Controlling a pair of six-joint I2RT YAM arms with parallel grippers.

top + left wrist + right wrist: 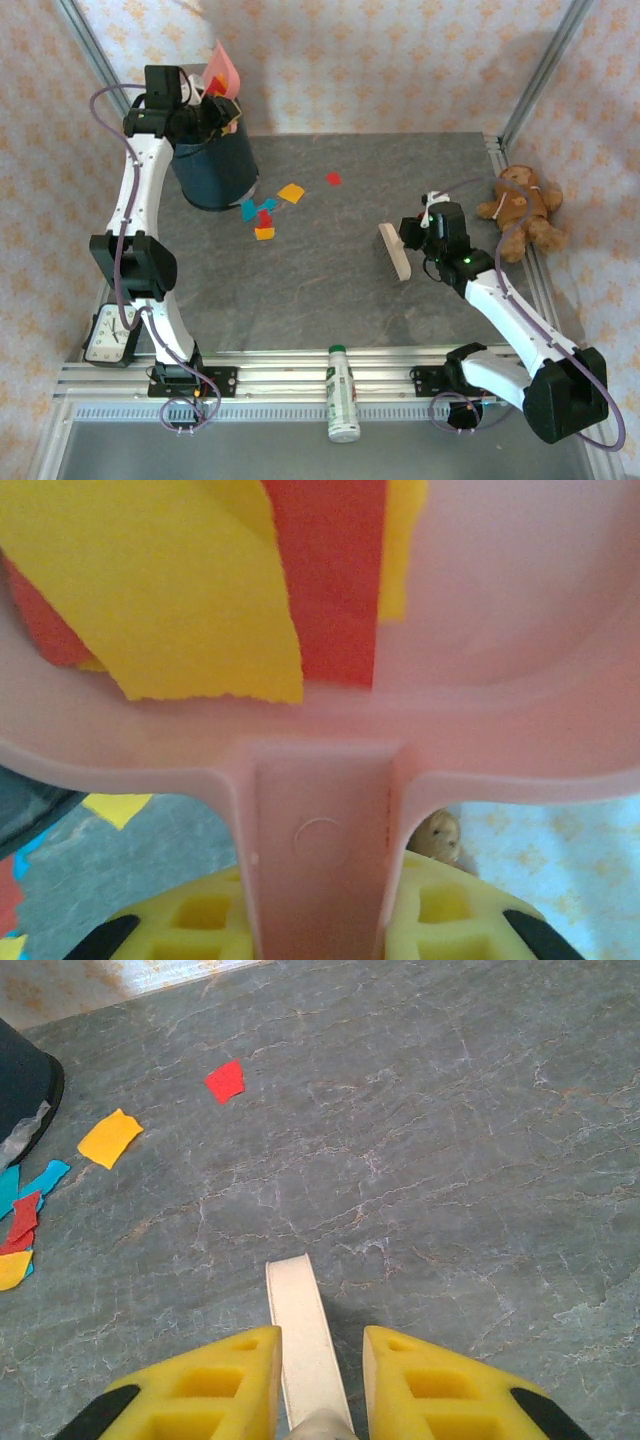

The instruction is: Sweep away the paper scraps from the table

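Note:
My left gripper [205,105] is raised at the far left, shut on the handle of a pink dustpan [225,70] that tilts above the dark blue bin [215,165]. In the left wrist view the handle [320,850] runs between my yellow fingers [200,920], and yellow and red paper scraps [170,590] lie in the pan. More paper scraps [265,212] lie on the table [330,300] beside the bin, with one red piece [334,179] apart from them. My right gripper [415,240] is shut on a cream brush [394,250] held above the table [450,1160]; the brush [300,1330] points toward the scraps [110,1137].
A teddy bear [522,208] lies at the right edge of the table. A green-capped bottle [343,392] rests on the front rail, and a small clock [110,335] stands at the front left. Patterned walls close in the back and both sides.

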